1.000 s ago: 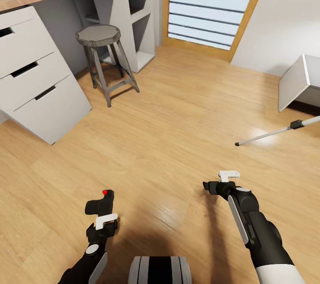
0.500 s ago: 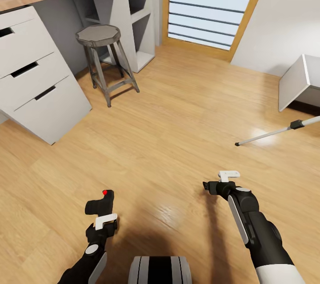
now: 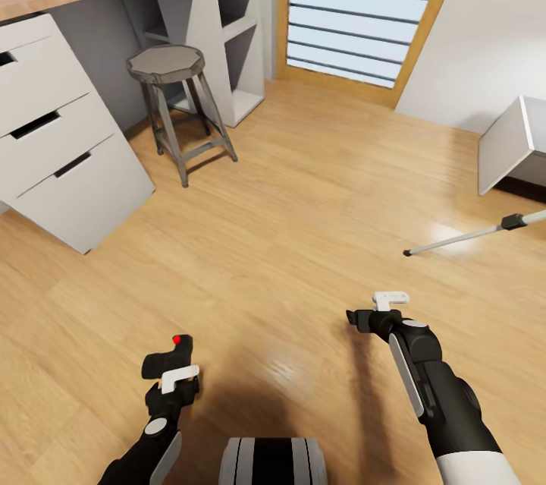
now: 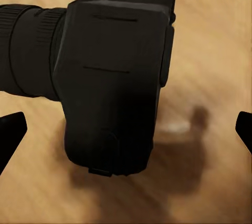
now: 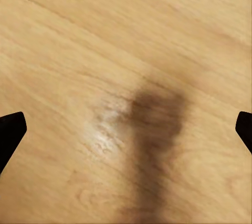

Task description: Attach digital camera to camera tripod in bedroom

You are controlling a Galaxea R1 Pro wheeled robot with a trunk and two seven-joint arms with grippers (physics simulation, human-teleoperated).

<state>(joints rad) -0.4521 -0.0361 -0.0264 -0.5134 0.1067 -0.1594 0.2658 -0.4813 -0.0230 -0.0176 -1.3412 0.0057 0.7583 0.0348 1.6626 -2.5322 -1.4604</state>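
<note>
Camera not yet picked up, mounting not begun: left gripper (image 3: 168, 367) open and empty over the digital camera (image 3: 168, 357) low at near left, right gripper (image 3: 377, 308) released and empty, 1 leg of the camera tripod (image 3: 474, 233) at far right.

The left arm, black with a grey panel, reaches forward low over the light wood floor (image 3: 303, 166), and its black-and-white left gripper (image 3: 168, 366) is open over the small black digital camera (image 3: 167, 357) with the red button facing up. In the left wrist view the camera body (image 4: 113, 82) sits between the two dark fingertips (image 4: 10, 132). The right arm, black with a white upper sleeve, extends forward and slightly inward; its right gripper (image 3: 374, 308) holds nothing, its dark fingertips (image 5: 10, 129) spread wide above the floor.
</note>
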